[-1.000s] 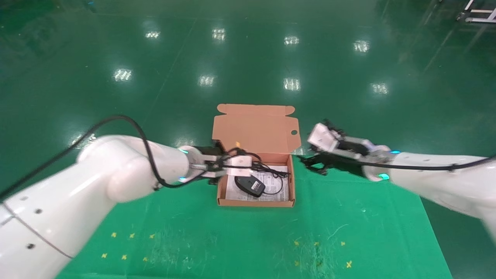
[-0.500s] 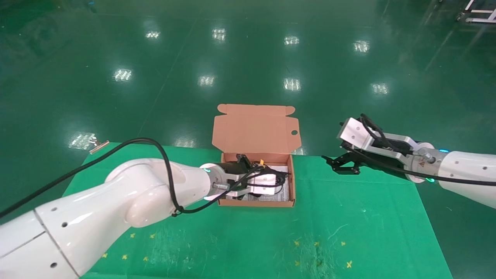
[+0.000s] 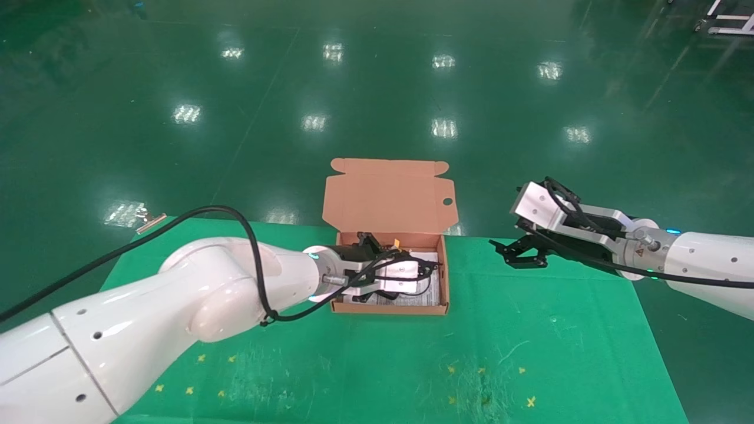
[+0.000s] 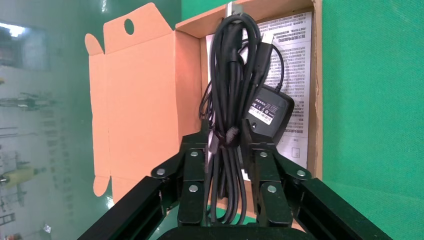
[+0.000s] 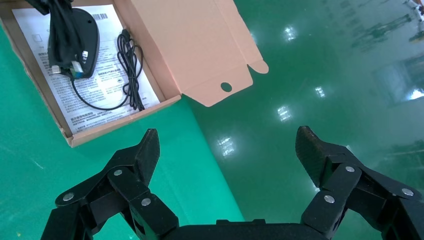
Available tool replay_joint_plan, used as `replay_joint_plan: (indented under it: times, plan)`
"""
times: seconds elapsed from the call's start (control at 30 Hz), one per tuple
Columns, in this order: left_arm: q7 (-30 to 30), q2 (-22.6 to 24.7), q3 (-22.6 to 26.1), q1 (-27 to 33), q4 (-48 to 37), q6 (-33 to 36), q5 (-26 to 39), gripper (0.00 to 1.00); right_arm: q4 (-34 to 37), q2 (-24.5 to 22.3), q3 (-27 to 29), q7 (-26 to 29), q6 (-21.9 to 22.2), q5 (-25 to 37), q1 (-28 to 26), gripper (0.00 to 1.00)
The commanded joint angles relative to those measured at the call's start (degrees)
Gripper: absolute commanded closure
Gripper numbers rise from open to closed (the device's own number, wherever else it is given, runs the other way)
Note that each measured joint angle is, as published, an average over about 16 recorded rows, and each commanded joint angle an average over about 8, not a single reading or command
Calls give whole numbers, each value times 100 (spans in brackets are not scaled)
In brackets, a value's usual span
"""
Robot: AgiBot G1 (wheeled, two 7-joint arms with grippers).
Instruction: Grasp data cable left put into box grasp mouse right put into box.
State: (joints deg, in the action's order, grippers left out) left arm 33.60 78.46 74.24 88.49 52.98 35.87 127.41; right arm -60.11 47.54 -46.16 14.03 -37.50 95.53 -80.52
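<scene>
Your left gripper (image 4: 227,150) has its jaws clamped on the data cable (image 4: 232,85), long axis hanging over the mouse (image 4: 267,115) inside the box (image 3: 443,277); right gripper (image 5: 227,150) gapes wide, well apart

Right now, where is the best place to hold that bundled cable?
Around its tied middle, as the left gripper does: the cable is a long narrow bundle, so fingers closing across its width from both long sides catch every loop.

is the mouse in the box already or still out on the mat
In the box. The mouse lies on the white printed sheet inside the box, while the left hand holds the data cable just above it.
</scene>
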Motion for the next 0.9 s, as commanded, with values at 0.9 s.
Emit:
replay_joint_plan:
  times: [0.9]
  plan:
    - [98,-563,-889,431,175,95,-772,0,-245,-132,328,-382,-474,-159,-568,0]
